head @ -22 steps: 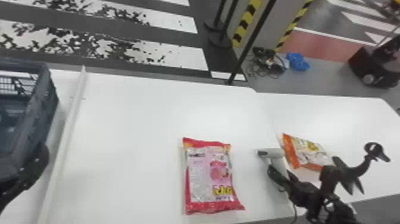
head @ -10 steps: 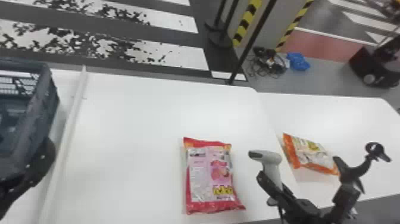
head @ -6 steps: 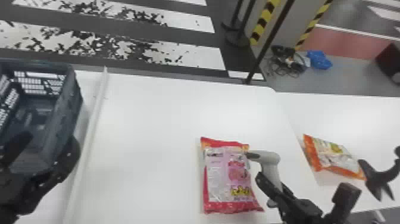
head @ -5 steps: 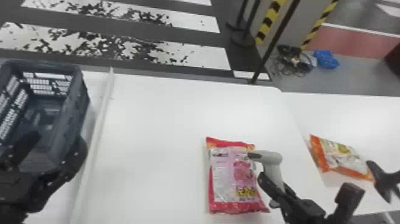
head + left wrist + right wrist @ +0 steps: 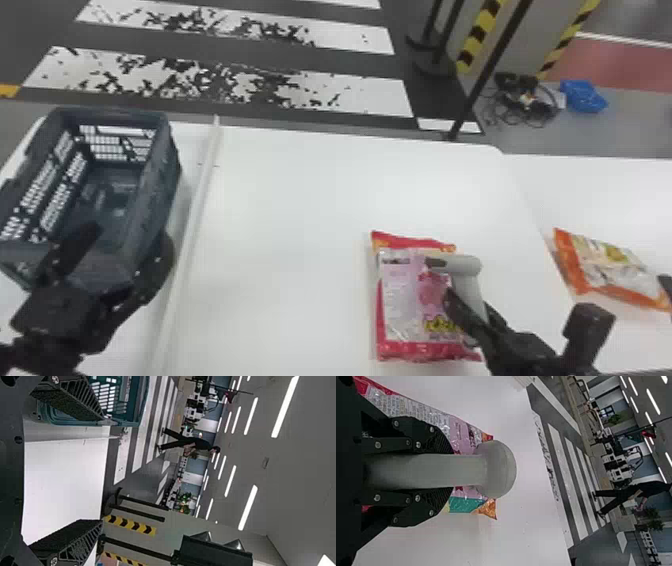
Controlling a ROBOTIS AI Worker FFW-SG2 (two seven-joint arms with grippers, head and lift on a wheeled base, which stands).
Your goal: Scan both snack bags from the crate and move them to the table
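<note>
Where the tabletop spreads out, the crate stands well left of the pink snack bag, whose long axis runs away from the robot. Apart to its right lies the orange snack bag. The left tool, fingers apart, is well left of the pink snack bag; the right tool, clamped on the scanner, is nearer, by its right side. Scanning likely turns on the scanner's head, aimed left across that bag.

- Left gripper, fingers spread wide, well apart!
- Left arm right behind it, at its base.
- Over to the right gripper: fingers drawn in, facing each other across a narrow gap.
- Right arm lined up behind that gripper.
</note>
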